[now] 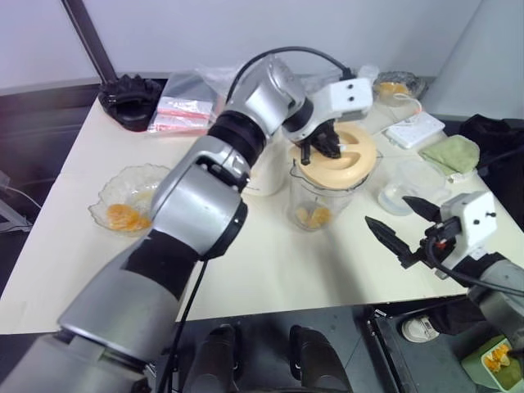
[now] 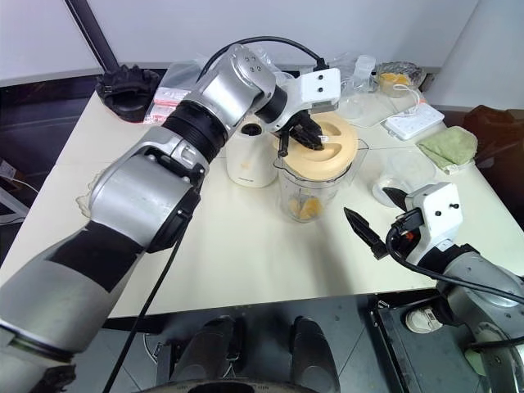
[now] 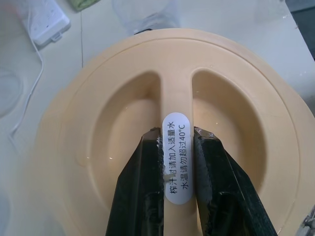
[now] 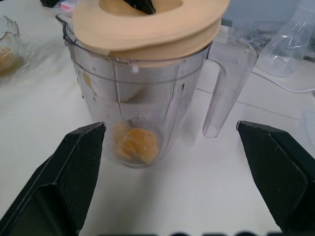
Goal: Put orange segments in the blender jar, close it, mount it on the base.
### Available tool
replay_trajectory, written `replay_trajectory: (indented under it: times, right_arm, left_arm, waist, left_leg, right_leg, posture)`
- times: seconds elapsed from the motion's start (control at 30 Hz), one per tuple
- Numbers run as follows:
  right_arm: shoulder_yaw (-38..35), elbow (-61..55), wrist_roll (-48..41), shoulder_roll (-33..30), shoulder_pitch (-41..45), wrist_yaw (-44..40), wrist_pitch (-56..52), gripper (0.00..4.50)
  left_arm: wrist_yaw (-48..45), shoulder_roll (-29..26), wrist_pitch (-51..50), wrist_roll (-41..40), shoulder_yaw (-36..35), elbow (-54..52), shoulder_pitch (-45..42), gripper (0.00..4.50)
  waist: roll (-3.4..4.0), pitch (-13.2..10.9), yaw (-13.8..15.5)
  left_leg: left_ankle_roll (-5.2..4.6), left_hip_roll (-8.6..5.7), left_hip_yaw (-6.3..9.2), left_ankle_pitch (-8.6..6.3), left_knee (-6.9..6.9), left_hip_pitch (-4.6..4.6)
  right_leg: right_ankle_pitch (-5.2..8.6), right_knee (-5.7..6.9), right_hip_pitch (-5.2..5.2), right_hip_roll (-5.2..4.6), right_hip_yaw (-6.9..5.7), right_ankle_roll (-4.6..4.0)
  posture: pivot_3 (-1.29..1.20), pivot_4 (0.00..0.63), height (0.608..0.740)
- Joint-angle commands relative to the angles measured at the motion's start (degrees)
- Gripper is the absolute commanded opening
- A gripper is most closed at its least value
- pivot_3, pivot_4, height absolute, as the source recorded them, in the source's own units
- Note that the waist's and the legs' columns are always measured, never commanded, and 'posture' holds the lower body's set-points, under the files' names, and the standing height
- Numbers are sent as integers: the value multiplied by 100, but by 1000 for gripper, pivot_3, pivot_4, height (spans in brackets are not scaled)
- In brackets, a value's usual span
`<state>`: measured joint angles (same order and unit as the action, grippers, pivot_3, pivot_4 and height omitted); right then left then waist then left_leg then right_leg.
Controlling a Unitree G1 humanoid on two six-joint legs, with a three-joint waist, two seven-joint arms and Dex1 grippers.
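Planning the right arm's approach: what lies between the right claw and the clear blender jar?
Only bare cream tabletop, as the right wrist view shows: the open right claw faces the tall clear plastic blender jar with nothing in the way.

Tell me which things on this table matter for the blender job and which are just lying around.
For the job:
- blender jar
- lid, gripped by the left gripper
- orange segments in the jar
- base
- right gripper, open

Lying about:
- green cloth
- white power strip
- black holder

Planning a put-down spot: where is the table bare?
Bare: the near strip in front of the blender jar, between the bowl of segments and the right gripper. Crowded: the far edge, with bags, base, power strip and cloth.
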<state>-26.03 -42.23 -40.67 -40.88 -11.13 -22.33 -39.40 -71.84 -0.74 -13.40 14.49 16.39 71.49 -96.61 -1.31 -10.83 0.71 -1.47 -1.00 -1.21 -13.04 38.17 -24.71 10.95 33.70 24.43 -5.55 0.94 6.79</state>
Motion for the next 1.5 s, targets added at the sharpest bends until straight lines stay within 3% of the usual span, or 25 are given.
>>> replay_trajectory:
  times: [0.03, 0.33, 0.67, 1.13, 1.5]
  right_arm:
    - [-81, -7, 59, 12, 79, -63, 125, 4500]
    - [66, 128, 195, 69, 208, -141, 158, 4500]
    - [380, 461, 609, 243, 316, -228, 428, 4500]
    - [1448, 3321, 2211, 1077, 1922, -235, 2359, 4500]
    - [1523, 4967, 2404, 1446, 3252, -438, 3094, 4500]
  left_arm:
    - [-366, -55, -298, -57, -18, -15, -86, 261]
    - [-183, -71, -364, -180, -134, -221, -194, 261]
    - [-730, -12, -665, -217, 49, -470, 89, 261]
    - [-427, 89, -356, -81, 219, -612, 506, 261]
    - [-415, 128, -282, -65, 271, -612, 620, 261]
  waist:
    - [0, 0, 0]
    - [0, -2, 9]
    - [0, -2, 4]
    - [5, 1, -18]
    - [9, 3, -19]
  left_leg:
    - [-2, -1, 0, -1, -1, -1]
    - [-7, -10, 1, -3, -1, -49]
    - [-8, -12, -1, -2, 3, -60]
    - [-8, -15, -3, -2, 10, -51]
    - [-8, -13, -4, -1, 9, -26]
  right_leg:
    - [0, -1, 0, 0, 0, 0]
    - [-7, 0, 41, 0, 0, 6]
    - [-11, 0, 50, 1, 0, 14]
    - [-13, 12, 43, 1, 2, 13]
    - [-13, 40, 32, 8, 3, 14]
  posture:
    - [0, 150, 740]
    - [0, 150, 740]
    - [0, 150, 740]
    - [0, 150, 740]
    - [0, 150, 740]
